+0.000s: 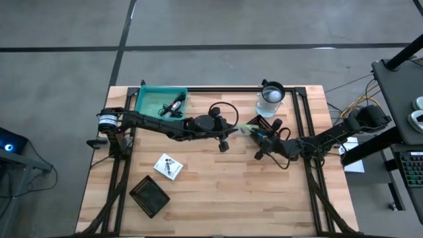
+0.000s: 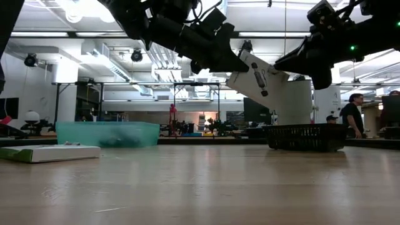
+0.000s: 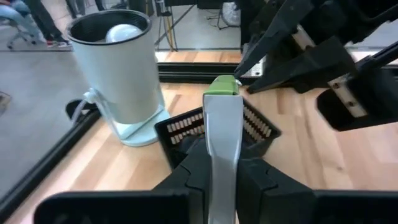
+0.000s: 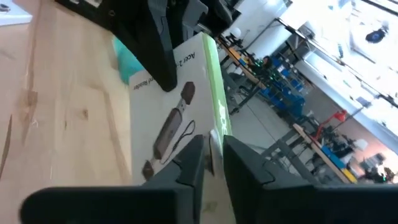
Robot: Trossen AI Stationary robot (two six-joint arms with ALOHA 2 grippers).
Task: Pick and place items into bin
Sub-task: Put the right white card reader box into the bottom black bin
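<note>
Both arms meet over the middle of the table, above the boards, with one flat white packet (image 1: 248, 127) carried between them. The packet has a green edge and a printed picture of a small dark stick-shaped device.

Left gripper (image 3: 222, 168): its two dark fingers are closed narrowly on the packet's edge, the white-and-green strip rising between them. In the low view the packet (image 2: 257, 79) hangs tilted in the air, clear of the table.

Right gripper (image 4: 211, 163): its fingers flank the packet's opposite green edge (image 4: 217, 93); whether they press it or stand slightly apart from it cannot be told.

Bin (image 1: 160, 102): teal, at the far left part of the table beside the left arm's base, with a black-and-red cable (image 1: 174, 106) lying inside.

A second white packet (image 1: 168, 166) lies flat on the near left part of the table, well apart from both grippers. A black tray (image 1: 149, 196) sits nearer the edge beyond it, and another black tray (image 3: 217, 130) lies just beside a clear cup (image 1: 270, 99) holding a white ball (image 3: 122, 32), at the far edge.

People stand in the room behind the table.
</note>
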